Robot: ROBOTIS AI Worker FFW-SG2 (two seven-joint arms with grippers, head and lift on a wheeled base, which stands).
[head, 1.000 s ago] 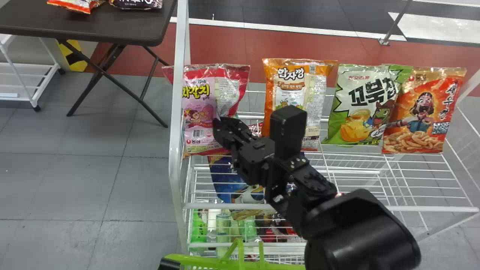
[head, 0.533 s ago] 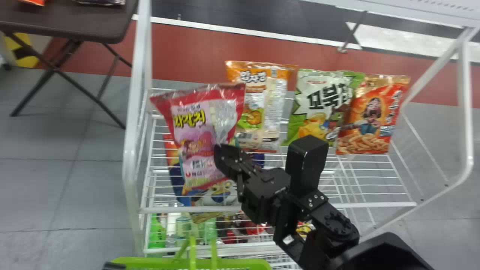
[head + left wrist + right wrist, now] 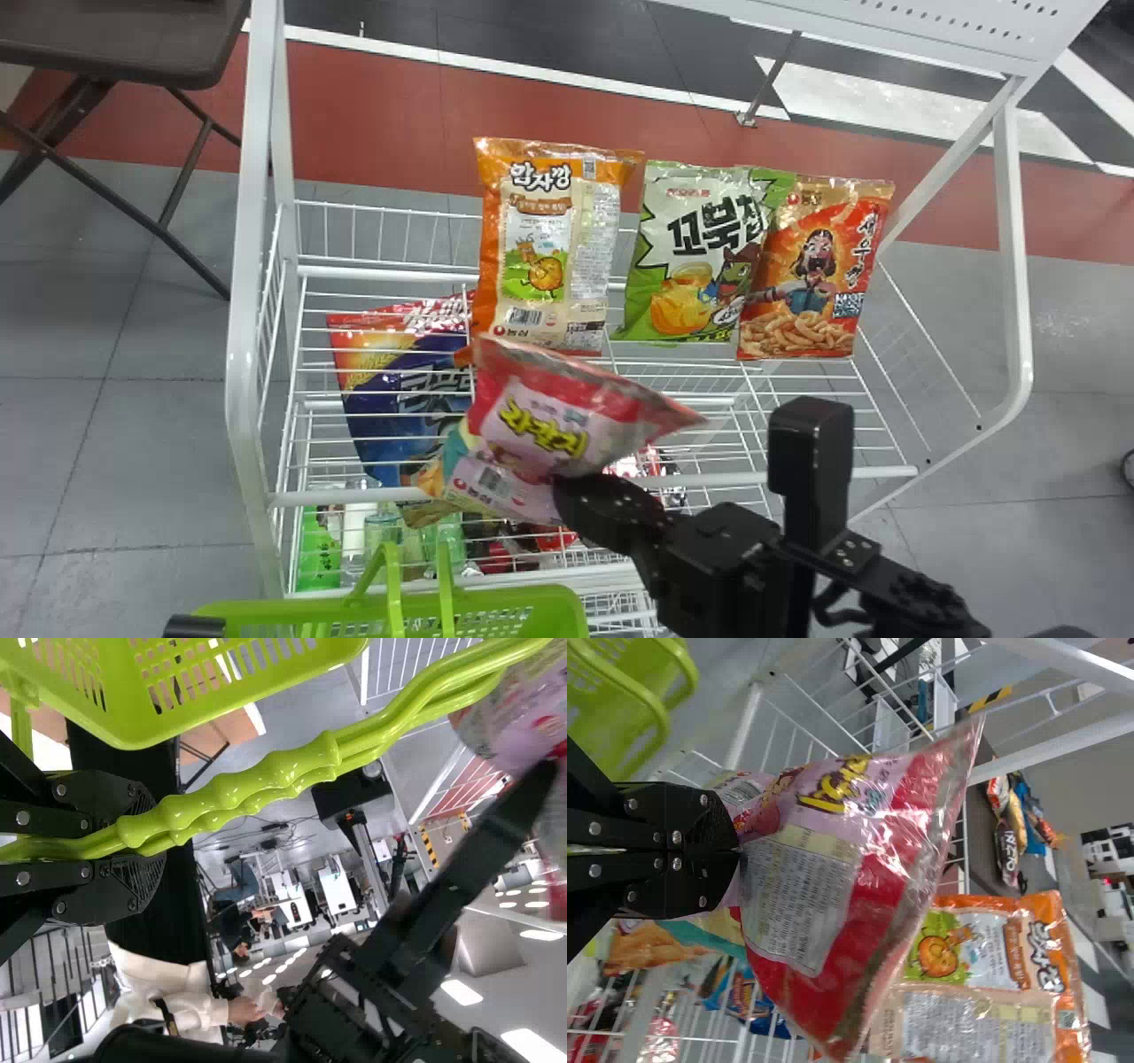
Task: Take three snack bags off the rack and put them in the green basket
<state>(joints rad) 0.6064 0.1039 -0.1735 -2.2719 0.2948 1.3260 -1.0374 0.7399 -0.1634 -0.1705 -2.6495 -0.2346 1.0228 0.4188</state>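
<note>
White wire rack (image 3: 245, 372) carries upright snack bags (image 3: 542, 257) — nearer, the green basket (image 3: 297, 610) has its handles (image 3: 275, 771) clamped by the left gripper (image 3: 137, 845), while a pink-and-red bag (image 3: 545, 430) (tilted, crinkled) is pinched in the right gripper (image 3: 567, 496).

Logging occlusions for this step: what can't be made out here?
- Contents of the green basket: head view, cut off by the bottom edge.
- Gripped patch of the pink-red bag: right wrist view, under the right end effector.
- Part of the blue bag: head view, behind the pink-red bag.
- Bottle labels: head view, behind wires, too small.
- Rest of the dark table: head view, cut off by the edges.
</note>
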